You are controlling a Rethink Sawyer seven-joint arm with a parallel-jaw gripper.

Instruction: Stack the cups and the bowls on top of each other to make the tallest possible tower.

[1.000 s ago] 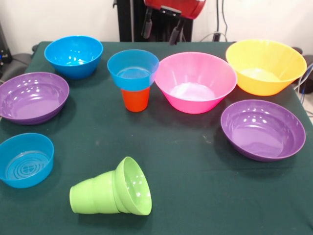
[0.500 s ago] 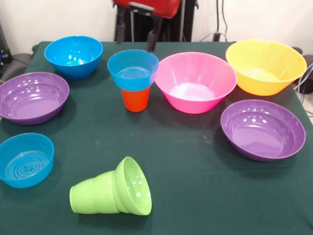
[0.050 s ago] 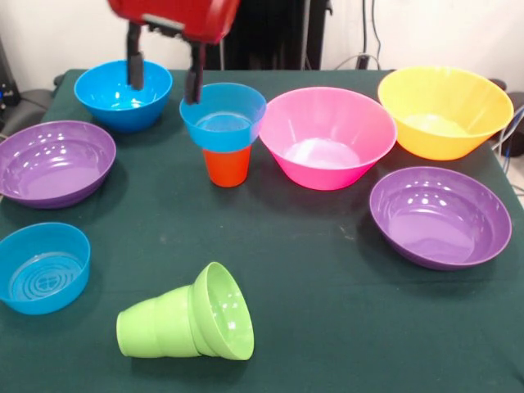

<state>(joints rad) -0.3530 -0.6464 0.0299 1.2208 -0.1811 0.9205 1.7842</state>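
Note:
An orange cup (image 3: 227, 166) stands upright with a blue bowl (image 3: 223, 115) seated on its rim: a two-piece tower. My gripper (image 3: 164, 92) hangs open just left of that bowl, above the back-left blue bowl (image 3: 110, 98), with nothing between its fingers (image 3: 135, 70). To the right sit the pink bowl (image 3: 327, 135) and the yellow-orange bowl (image 3: 444, 110). Purple bowls lie at the left (image 3: 53, 161) and the right (image 3: 440, 214). A third blue bowl (image 3: 42, 266) is at front left. The lime green cup (image 3: 155, 329) lies on its side with the small green bowl (image 3: 223, 311) over its mouth.
The green tablecloth (image 3: 327, 311) covers the whole table. Cables and dark equipment stand past the table's far edge.
My gripper has swept leftward along the far side and come up a little, from behind the pink bowl to over the back-left blue bowl. No bowl or cup has moved.

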